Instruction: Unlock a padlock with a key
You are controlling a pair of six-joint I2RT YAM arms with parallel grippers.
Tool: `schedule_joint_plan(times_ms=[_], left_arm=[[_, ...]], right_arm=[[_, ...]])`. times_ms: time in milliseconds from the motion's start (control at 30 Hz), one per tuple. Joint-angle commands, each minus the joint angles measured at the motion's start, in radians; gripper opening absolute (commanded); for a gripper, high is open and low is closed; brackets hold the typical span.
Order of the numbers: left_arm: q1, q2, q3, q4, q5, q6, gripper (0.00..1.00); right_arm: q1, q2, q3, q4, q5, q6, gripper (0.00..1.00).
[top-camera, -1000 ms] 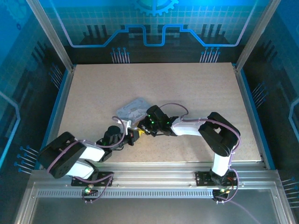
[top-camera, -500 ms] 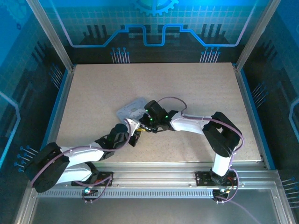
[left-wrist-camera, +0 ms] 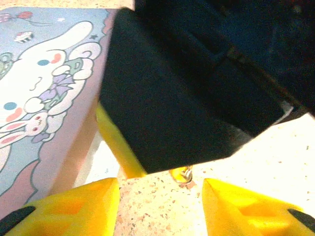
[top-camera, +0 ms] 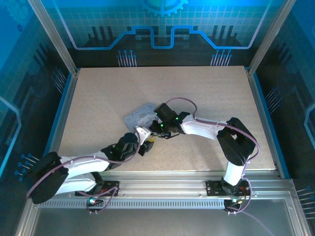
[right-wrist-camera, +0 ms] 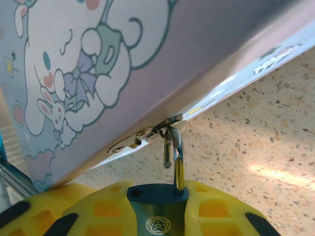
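In the right wrist view my right gripper (right-wrist-camera: 158,225) is shut on the dark bluish padlock (right-wrist-camera: 156,202), its yellow fingers (right-wrist-camera: 224,209) on either side of the body. The thin shackle (right-wrist-camera: 177,155) hooks through the hasp (right-wrist-camera: 142,137) of the pale lilac cartoon tin (right-wrist-camera: 123,64). One shackle leg hangs free above an empty hole in the body. My left gripper (left-wrist-camera: 160,199) is open just in front of the right gripper's dark housing (left-wrist-camera: 162,98). A tiny shiny metal bit (left-wrist-camera: 185,174) peeks from under that housing; I cannot tell whether it is the key.
From above, both grippers, left (top-camera: 146,143) and right (top-camera: 154,133), meet at the tin's (top-camera: 139,116) near corner, mid-table. The speckled tabletop (top-camera: 206,93) is bounded by a metal frame and blue walls. In the left wrist view the tin (left-wrist-camera: 44,78) lies close on the left.
My left arm has turned its gripper and raised it a little, keeping it close beside the right gripper. The right gripper and the tin have barely shifted.
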Motion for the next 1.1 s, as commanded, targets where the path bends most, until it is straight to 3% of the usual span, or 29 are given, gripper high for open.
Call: schedule_joint_plan(times_ms=[0,233,500,833,1067], left_arm=[[0.006,-0.093,-0.031,-0.069,-0.009,-0.075,0.51],[0.07,-0.246,-0.036,-0.224,0.077,-0.204,0.52],[0.179,-0.287,-0.019,-0.292,0.185,-0.317,0.52],[0.248,-0.253,-0.038,-0.221,0.285,-0.364,0.51],[0.269,-0.276,-0.047,-0.228,0.313,-0.353,0.5]], right_arm=[[0.001,0.0,0.039,-0.104,0.028,-0.13,0.0],[-0.014,-0.014,0.025,-0.114,0.072,-0.285,0.0],[-0.1,-0.006,-0.06,0.009,-0.102,-0.421,0.0],[-0.193,0.047,-0.157,0.169,-0.274,-0.468,0.0],[-0.207,0.044,-0.194,0.24,-0.265,-0.443,0.0]])
